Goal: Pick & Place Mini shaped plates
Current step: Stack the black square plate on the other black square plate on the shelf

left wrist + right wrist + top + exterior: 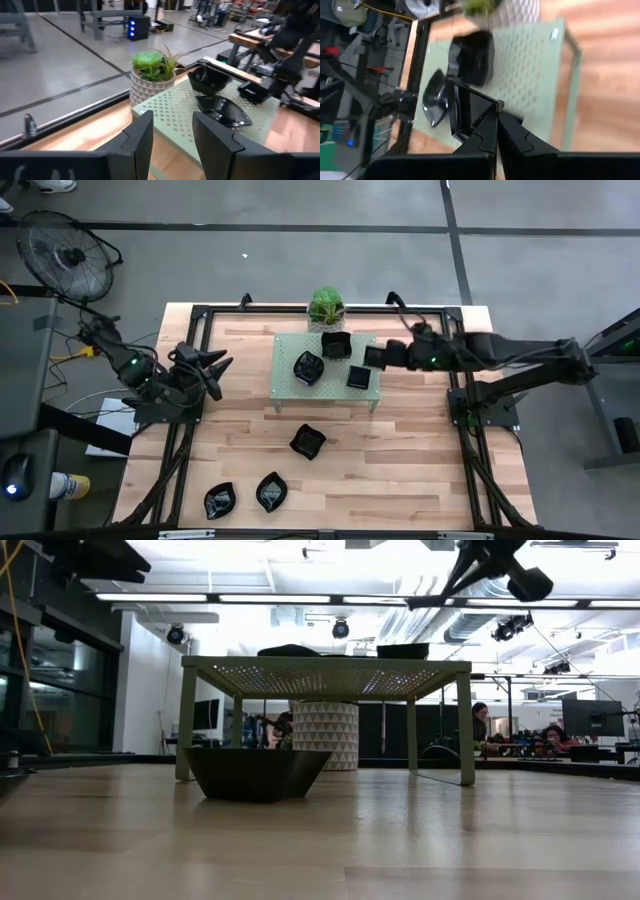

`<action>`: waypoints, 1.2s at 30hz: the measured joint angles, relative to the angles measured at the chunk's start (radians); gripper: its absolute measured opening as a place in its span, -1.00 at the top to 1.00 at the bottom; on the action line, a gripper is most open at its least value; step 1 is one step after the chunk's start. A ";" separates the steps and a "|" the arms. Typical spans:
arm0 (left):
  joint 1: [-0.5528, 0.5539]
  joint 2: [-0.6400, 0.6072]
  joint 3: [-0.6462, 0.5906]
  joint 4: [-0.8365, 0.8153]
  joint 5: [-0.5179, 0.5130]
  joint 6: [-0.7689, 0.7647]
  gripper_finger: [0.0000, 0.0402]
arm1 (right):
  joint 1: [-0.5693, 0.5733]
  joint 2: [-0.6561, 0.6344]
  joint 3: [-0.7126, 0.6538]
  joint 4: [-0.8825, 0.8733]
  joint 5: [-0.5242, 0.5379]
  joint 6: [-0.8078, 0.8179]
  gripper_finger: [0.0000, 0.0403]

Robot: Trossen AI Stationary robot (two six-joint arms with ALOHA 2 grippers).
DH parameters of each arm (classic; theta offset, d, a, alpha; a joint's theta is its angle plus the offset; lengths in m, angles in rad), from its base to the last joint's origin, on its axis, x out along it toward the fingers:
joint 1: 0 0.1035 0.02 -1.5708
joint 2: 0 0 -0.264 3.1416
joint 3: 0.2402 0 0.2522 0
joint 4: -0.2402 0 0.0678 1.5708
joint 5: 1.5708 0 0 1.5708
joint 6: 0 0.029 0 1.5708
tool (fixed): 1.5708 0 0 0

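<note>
Left arm: At the left edge of the overhead frame, the left gripper (pixel 222 366) waits above the bare wooden table (pixel 420 470), its two dark fingers (pixel 138 142) apart with nothing between them, aimed toward the rack.

Loose dishes: Three glossy black mini shaped plates lie on the wood in the lower half of the overhead frame: a leaf-like dish (pixel 219 500) at lower left, a pointed dish (pixel 271 491) just right of it, and an angular dish (pixel 307 441) higher up, near the centre and below the rack.

Rack: The pale green perforated rack (pixel 290 346) stands at upper centre. On it sit a wavy-edged black dish (pixel 308 367), a square black dish (pixel 335 344) and a smaller square black dish (pixel 359 376).

Plant: A small green potted plant in a patterned white pot (pixel 326 308) stands at the rack's far edge, touching or just beside it.

Right arm: From the right edge the right arm reaches across to the rack's right side. The right gripper (pixel 383 356) has its jaws pressed together on the rim of a square black plate (pixel 374 357), held over the rack's right margin; its wrist view shows the plate (pixel 470 112) on edge.

Step in hand: By appearance, a placement on the rack.

Next move: It calls for lowering the plate flat onto a free patch of the rack, clear of the neighbouring dishes, before releasing.
</note>
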State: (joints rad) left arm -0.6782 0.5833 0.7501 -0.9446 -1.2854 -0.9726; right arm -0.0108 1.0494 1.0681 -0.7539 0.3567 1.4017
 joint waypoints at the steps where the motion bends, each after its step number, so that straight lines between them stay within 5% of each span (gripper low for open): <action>1: -0.010 -0.015 -0.009 0.007 0.000 0.006 0.32 | 0.011 0.006 -0.017 0.022 -0.009 0.028 1.00; 11: -0.091 -0.107 -0.055 0.007 0.008 0.036 0.32 | 0.035 0.091 -0.135 0.204 -0.087 0.151 1.00; 36: -0.088 -0.123 -0.061 0.007 0.041 0.052 0.32 | -0.029 0.148 -0.134 0.205 -0.181 0.095 0.93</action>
State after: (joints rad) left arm -0.7666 0.4599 0.6895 -0.9371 -1.2443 -0.9207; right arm -0.0402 1.1976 0.9337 -0.5488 0.1760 1.4965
